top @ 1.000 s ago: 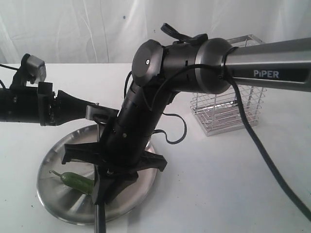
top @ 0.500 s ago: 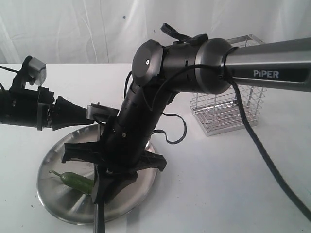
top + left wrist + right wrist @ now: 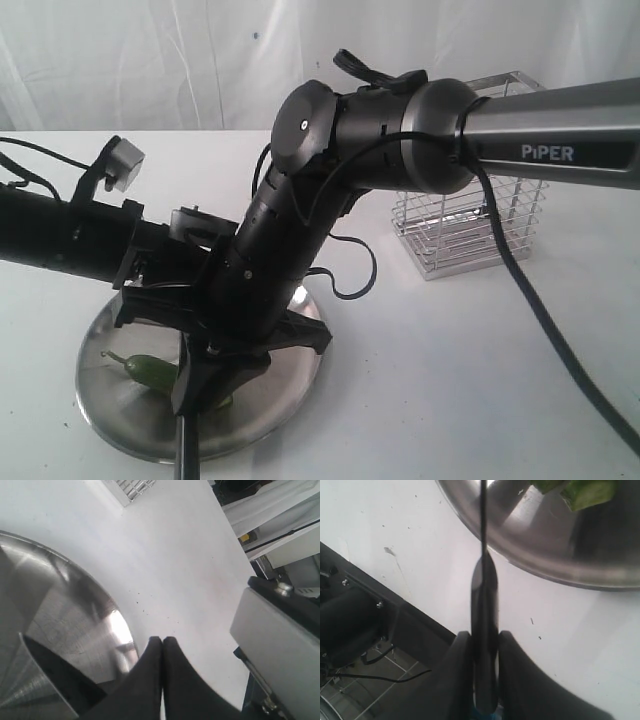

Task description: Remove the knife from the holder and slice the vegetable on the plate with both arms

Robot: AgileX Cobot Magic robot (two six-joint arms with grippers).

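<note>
Stainless plate (image 3: 110, 415) sits on the white table (image 3: 450, 380), and the vegetable (image 3: 150, 371), a little green chili, lies in it on the side nearest the exterior camera. On my right wrist feed, the right gripper (image 3: 484, 639) has its fingers (image 3: 460, 655) clamped on the black handle of the knife (image 3: 484, 595). The blade is edge-on and reaches out over the plate rim, close beside the chili, but I can't tell if it's actually touching it. The left gripper (image 3: 162, 642) is pinched fully together with nothing between the fingers, hovering low right at the plate's edge. The holder (image 3: 470, 235), that chrome wire basket, stands upright on the table behind the right arm (image 3: 540, 140), apart from the plate.
</note>
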